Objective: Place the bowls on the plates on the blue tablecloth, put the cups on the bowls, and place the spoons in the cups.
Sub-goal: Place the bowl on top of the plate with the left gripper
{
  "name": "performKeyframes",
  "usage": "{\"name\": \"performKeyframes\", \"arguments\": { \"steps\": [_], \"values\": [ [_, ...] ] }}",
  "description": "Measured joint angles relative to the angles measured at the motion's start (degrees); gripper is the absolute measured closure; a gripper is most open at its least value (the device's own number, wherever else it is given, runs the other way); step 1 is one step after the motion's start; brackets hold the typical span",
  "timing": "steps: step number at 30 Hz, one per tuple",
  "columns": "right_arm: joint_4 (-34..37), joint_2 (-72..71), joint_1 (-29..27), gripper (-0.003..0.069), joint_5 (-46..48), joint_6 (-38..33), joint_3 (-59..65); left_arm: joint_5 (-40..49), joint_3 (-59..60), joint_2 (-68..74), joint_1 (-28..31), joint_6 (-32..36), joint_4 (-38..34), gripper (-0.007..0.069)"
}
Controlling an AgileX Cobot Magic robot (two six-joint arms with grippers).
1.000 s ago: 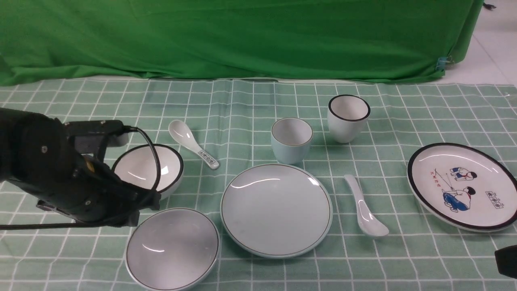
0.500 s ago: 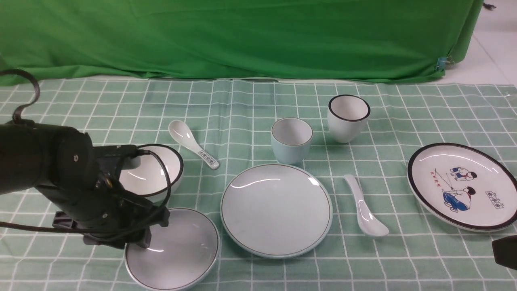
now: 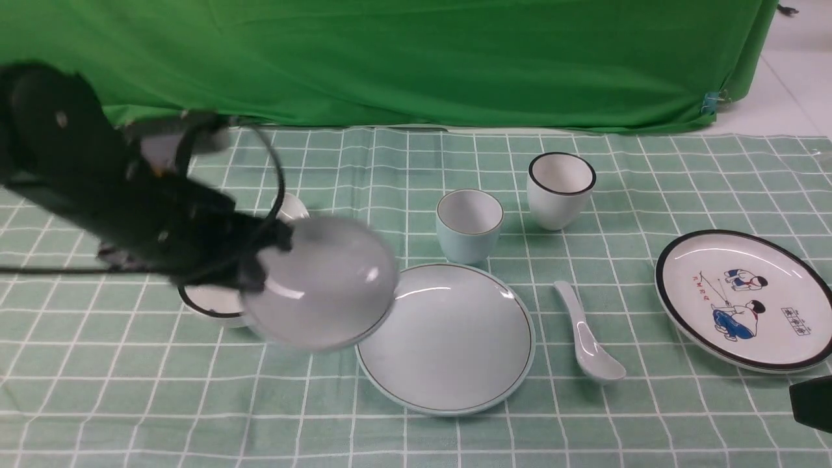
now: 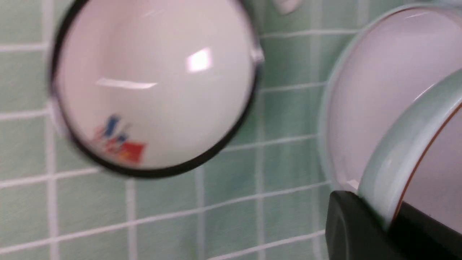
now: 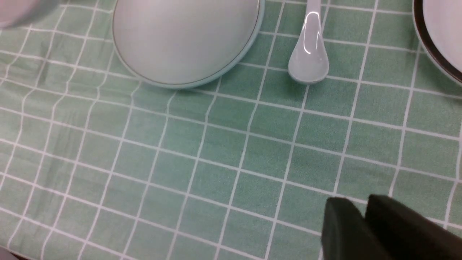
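The blue tablecloth point(image 3: 455, 162) covers all the table. On it the pale blue plate point(image 3: 468, 338) lies in the middle and the white plate point(image 3: 689, 286) with cartoon figures lies far to the right. The pale blue bowl point(image 3: 325, 286) is in the air, tilted and blurred, above the left edge of the pale blue plate. The left gripper point(image 3: 260, 263) pinches its rim from the left side, one finger inside and one outside. Under the arm the white bowl point(image 3: 208, 302) stands on the cloth, partly hidden. The pale blue cup point(image 3: 469, 224) and the white cup point(image 3: 561, 188) stand behind the plate, near each other. The plain spoon point(image 3: 588, 338) lies between the two plates. Of the other spoon point(image 3: 292, 207) only the end shows behind the held bowl. The right gripper point(image 5: 362, 209) is well above bare cloth; I cannot tell if its fingers are apart
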Motion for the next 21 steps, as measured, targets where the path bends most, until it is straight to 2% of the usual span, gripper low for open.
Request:
{"name": "performKeyframes", "arguments": {
  "steps": [3,6,9,17,21],
  "values": [
    [0.0,0.0,0.0,0.0522,0.0,0.0,0.0,-0.4,-3.5,3.2,-3.8,-0.1,-1.7,0.0603],
    [0.0,0.0,0.0,0.0518,0.0,0.0,0.0,-1.1,-7.4,9.8,-8.6,-1.2,-0.4,0.0603],
    [0.0,0.0,0.0,0.0517,0.0,0.0,0.0,-1.5,-10.0,16.0,-11.1,-3.0,0.4,0.0603],
    [-0.2,0.7,0.0,0.0516,-1.8,0.0,-0.4,-4.2,-12.1,23.8,-11.4,-4.3,1.4,0.0603],
    [-0.2,7.9,0.0,0.0516,-1.5,-0.4,-5.1,-4.4,-12.1,24.9,-11.4,-4.3,1.9,0.0600]
  ]
}}
